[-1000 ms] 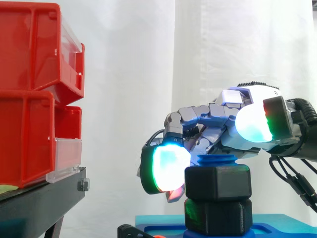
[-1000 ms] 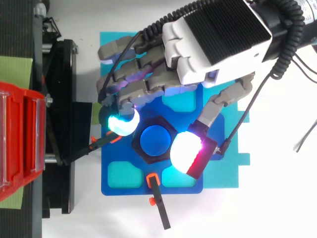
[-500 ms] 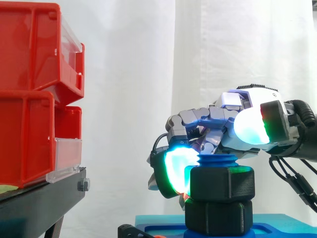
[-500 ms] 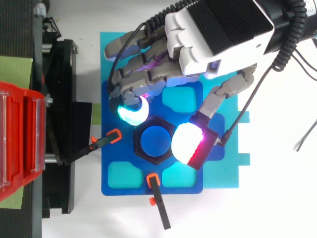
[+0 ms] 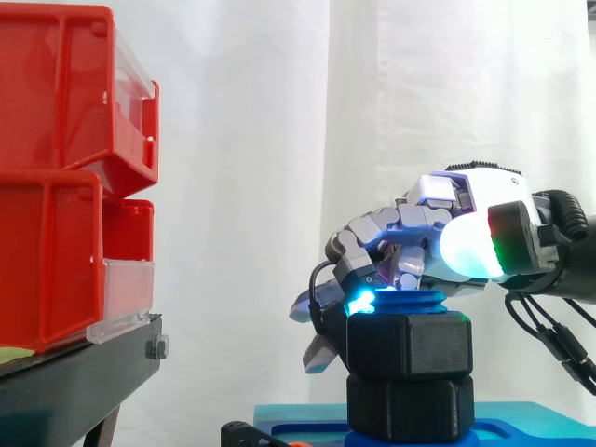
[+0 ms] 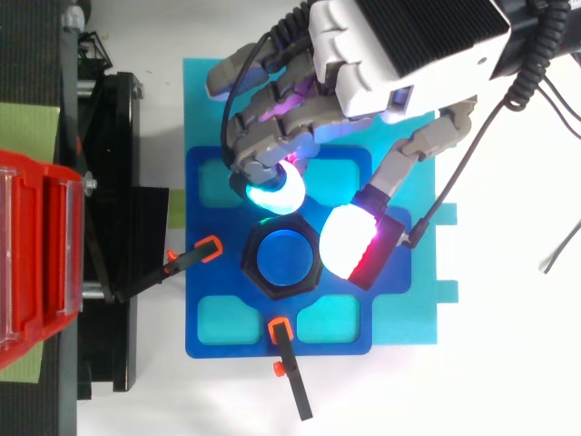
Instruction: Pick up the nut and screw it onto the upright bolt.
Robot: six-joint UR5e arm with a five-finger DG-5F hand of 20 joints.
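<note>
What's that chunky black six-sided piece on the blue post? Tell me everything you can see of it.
It is the nut: a thick, matt black hexagon, plastic by its look, with a round hole. It sits level on the upright blue bolt, whose threaded top pokes out above it, and rests on a similar black block on the blue base. The hand is close above and beside it; contact cannot be told.

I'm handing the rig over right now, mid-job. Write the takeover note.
Hand: low against the black hex nut; cannot tell whether it grips.
Nut: on the upright blue bolt, threads showing above it; it seems seated on a lower black hex piece on the blue plate.
Done: nut picked and threaded on.
Left: confirm tightness, then release.
</note>
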